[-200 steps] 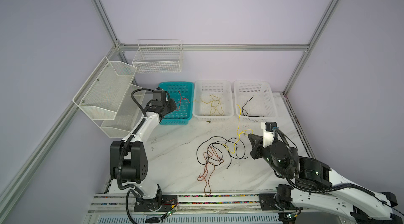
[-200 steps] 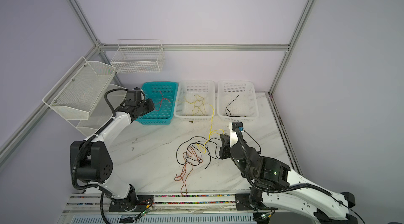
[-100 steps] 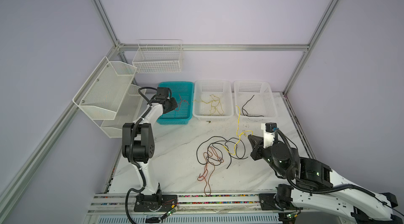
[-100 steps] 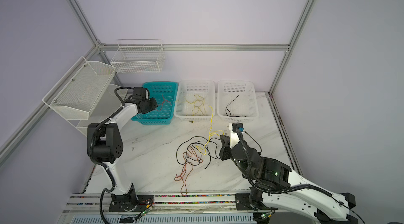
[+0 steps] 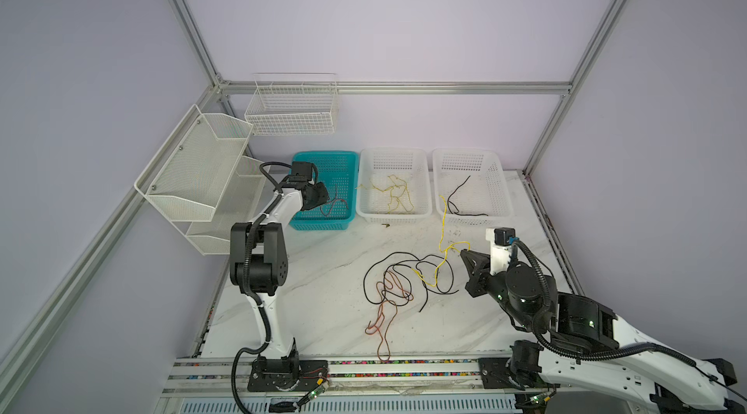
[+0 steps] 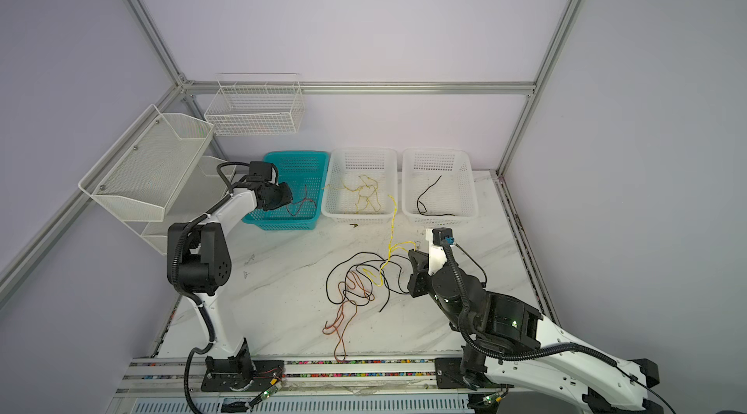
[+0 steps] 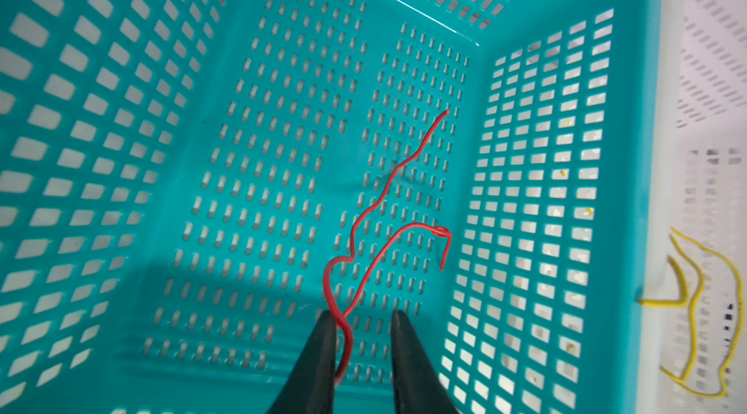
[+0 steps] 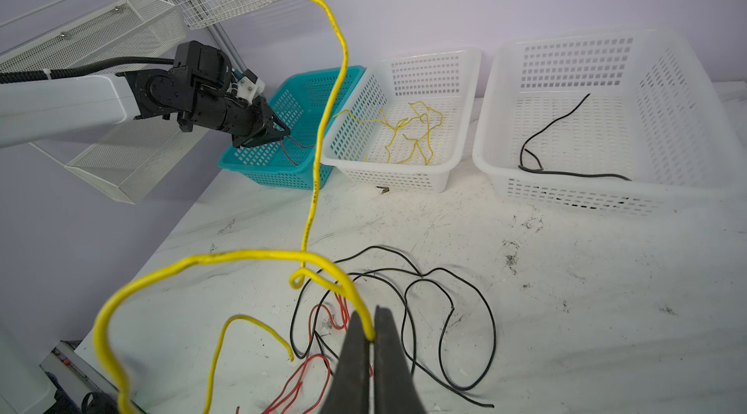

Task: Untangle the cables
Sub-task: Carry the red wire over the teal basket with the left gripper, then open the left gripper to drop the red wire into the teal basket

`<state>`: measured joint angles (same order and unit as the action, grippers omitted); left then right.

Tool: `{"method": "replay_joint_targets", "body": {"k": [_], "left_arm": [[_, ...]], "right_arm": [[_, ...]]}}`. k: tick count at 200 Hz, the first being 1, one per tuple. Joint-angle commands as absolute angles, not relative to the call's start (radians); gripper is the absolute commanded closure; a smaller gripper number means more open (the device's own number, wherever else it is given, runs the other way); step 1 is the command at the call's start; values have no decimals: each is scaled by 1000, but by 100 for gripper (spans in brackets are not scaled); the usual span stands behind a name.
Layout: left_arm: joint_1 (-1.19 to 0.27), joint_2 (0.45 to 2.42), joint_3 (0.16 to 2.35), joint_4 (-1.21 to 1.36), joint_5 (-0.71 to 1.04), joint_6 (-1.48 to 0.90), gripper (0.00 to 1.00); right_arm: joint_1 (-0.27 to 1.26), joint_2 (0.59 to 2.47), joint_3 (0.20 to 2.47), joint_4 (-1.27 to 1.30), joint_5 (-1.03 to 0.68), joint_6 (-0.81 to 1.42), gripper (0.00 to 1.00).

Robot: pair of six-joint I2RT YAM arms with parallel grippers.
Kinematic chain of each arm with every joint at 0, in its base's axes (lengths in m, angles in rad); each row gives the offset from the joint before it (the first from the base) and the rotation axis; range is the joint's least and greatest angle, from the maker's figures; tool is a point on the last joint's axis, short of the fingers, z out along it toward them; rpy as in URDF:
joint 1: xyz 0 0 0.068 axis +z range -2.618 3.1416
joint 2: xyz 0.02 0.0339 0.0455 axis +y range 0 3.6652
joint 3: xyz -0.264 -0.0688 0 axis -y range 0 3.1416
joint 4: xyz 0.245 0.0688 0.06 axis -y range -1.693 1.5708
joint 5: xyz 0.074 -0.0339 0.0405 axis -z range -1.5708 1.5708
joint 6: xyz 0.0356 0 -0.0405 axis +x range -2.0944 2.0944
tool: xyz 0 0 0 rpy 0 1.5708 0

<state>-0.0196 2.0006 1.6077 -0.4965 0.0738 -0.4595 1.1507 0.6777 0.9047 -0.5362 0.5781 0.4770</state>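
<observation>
My left gripper [image 7: 364, 313] is inside the teal basket [image 7: 101, 108], at its left side in both top views [image 5: 321, 193] [image 6: 287, 195]. Its jaws stand apart, and a red cable [image 7: 432, 133] runs between them, leaning on one finger. My right gripper [image 8: 370, 317] [image 5: 463, 254] is shut on a yellow cable [image 8: 311, 197] and holds it above the table. That cable's free end rises toward the baskets [image 5: 444, 226]. Its lower part loops into a tangle of black and red-orange cables [image 5: 394, 286] [image 6: 355, 282] on the marble table.
A white basket [image 5: 394, 151] holds yellow cables and another white basket [image 5: 465, 151] holds a black cable, both right of the teal basket [image 5: 343, 157]. Wire shelves [image 5: 194, 165] and a wire basket [image 5: 291, 108] hang on the left and back walls.
My left gripper's jaws have parted inside the teal basket, loosing the red cable, and the left arm's elbow has swung forward. The right arm and its yellow cable have stayed put.
</observation>
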Motion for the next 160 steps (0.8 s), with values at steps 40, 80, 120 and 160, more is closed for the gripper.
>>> {"method": "replay_joint_targets", "body": {"k": [40,80,120,160], "left_arm": [[-11,1931,1721,-504,108,-443,61],[-11,1876,1738,-514,124,-443,48],[-11,1786,1746,-512,164,-454,35],[-14,1628,1676,-480,189,-470,23]], "right_arm": [[1149,673,895,-525,584,472,100],[1149,673,895,-522,586,472,100],[1149,687,894,-520,584,472,100],[1149,695,894,-516,584,470,100]]}}
